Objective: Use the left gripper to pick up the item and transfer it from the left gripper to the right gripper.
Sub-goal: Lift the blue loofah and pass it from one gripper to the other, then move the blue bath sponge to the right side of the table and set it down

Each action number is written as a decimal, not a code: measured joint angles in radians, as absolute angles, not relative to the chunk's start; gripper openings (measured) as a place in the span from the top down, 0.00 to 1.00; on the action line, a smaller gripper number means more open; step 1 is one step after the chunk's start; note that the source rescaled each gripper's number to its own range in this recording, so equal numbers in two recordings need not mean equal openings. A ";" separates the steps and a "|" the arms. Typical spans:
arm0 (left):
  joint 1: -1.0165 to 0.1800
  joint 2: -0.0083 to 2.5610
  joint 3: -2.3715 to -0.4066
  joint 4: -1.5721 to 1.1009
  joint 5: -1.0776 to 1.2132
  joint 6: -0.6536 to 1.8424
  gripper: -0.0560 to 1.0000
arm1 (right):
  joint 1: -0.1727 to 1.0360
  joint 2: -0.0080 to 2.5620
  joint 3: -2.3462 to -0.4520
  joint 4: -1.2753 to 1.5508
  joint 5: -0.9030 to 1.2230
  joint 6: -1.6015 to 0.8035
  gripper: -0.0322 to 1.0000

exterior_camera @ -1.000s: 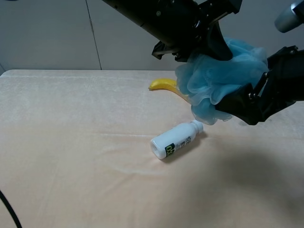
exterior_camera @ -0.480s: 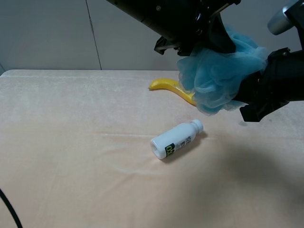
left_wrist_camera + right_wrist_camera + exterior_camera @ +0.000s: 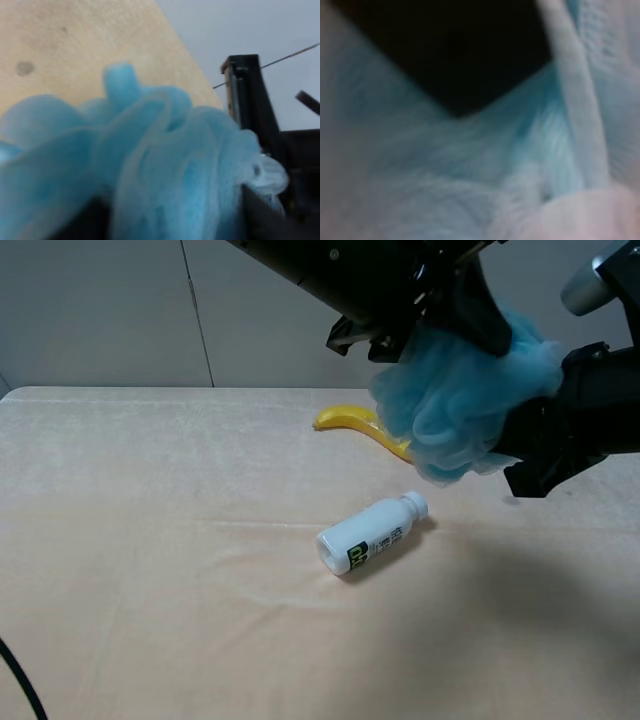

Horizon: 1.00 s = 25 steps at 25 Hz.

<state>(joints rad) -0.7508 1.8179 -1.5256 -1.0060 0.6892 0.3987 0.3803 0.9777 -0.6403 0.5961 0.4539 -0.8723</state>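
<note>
The light-blue mesh bath pouf (image 3: 455, 405) hangs in the air above the table's back right. My left gripper (image 3: 445, 335) comes down from the upper left and is shut on the pouf's top, with one black finger (image 3: 490, 325) lying over it. My right gripper (image 3: 505, 445) reaches in from the right, its fingertips buried in the pouf's lower right side and closed on it. The pouf fills the left wrist view (image 3: 165, 165), with the black right arm (image 3: 255, 110) behind it. It also fills the blurred right wrist view (image 3: 470, 165).
A white bottle (image 3: 368, 536) lies on its side on the beige table (image 3: 150, 540), below the pouf. A yellow banana (image 3: 350, 420) lies behind it, partly hidden by the pouf. The right arm's grey-white cylinder (image 3: 600, 275) is at the top right.
The pouf and both grippers rose a little and the right gripper drew tighter against the pouf. The left gripper's visible finger has shifted slightly right across the pouf's top.
</note>
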 joint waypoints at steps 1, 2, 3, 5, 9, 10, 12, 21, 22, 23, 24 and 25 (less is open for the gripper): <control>-0.751 1.816 -1.526 -1.013 0.693 0.399 0.34 | 0.380 0.978 -0.640 0.596 0.454 -0.872 0.95; -0.752 1.815 -1.526 -1.015 0.698 0.399 0.21 | 0.380 0.979 -0.640 0.596 0.454 -0.872 0.95; -0.752 1.814 -1.526 -1.015 0.704 0.399 0.13 | 0.380 0.979 -0.640 0.596 0.454 -0.872 0.95; -0.752 1.814 -1.526 -1.016 0.711 0.399 0.06 | 0.380 0.979 -0.640 0.596 0.454 -0.872 0.95; -0.752 1.814 -1.526 -0.992 0.732 0.399 0.01 | 0.380 0.979 -0.640 0.596 0.456 -0.872 0.95; -0.752 1.814 -1.526 -0.982 0.742 0.399 0.01 | 0.380 0.979 -0.640 0.596 0.456 -0.872 0.95; -0.752 1.814 -1.526 -0.967 0.762 0.399 0.00 | 0.380 0.979 -0.640 0.596 0.457 -0.872 0.95; -0.665 1.771 -1.526 -0.906 0.911 0.369 0.00 | 0.380 0.979 -0.640 0.604 0.431 -0.872 0.95; -0.651 1.757 -1.526 -0.886 0.933 0.366 0.00 | 0.380 0.979 -0.640 0.606 0.429 -0.872 0.95; -0.634 1.743 -1.526 -0.866 0.955 0.365 0.00 | 0.380 0.979 -0.640 0.607 0.421 -0.871 0.95; -0.617 1.723 -1.526 -0.845 0.975 0.362 0.00 | 0.380 0.979 -0.640 0.608 0.417 -0.871 0.96; -0.600 1.701 -1.526 -0.827 0.990 0.360 0.00 | 0.380 0.979 -0.640 0.608 0.414 -0.871 0.96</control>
<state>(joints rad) -0.5998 1.7014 -1.5256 -0.8270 0.9901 0.3602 0.3803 0.9792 -0.6403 0.6083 0.4139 -0.8713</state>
